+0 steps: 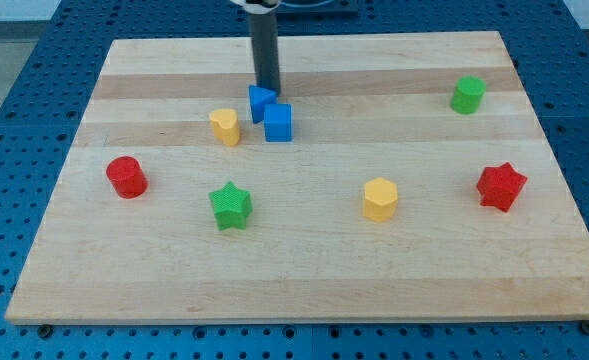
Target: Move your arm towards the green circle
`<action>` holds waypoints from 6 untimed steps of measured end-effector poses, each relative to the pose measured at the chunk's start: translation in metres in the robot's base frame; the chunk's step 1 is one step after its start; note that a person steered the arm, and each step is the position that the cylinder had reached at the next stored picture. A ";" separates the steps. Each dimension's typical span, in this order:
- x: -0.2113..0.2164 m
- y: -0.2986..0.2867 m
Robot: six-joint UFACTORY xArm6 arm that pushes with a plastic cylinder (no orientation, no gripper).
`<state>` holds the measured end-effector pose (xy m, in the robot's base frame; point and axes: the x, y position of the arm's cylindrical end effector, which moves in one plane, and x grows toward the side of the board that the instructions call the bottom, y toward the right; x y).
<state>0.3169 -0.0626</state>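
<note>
A pale wooden board [304, 270] lies on a blue perforated bench [14, 120], filling most of the view. The green circle [467, 95], a short cylinder, stands near the board's upper right corner, alone and well apart from the other blocks. The nearest block to it is the red star [501, 186], below it by the right edge. A yellow hexagon [380, 198] sits lower, towards the middle. My tip [267, 88] is far to the green circle's left, at the view's top centre, touching or just beside the blue triangle-like block [261, 101]. A blue cube [278, 122] sits against that one. There are no jaws: the rod holds nothing. Further left stand a yellow heart [225, 127], a green star [231, 205] and a red cylinder [127, 176].
</note>
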 end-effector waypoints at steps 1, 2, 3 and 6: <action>0.005 -0.002; -0.040 0.033; -0.082 0.111; -0.018 0.298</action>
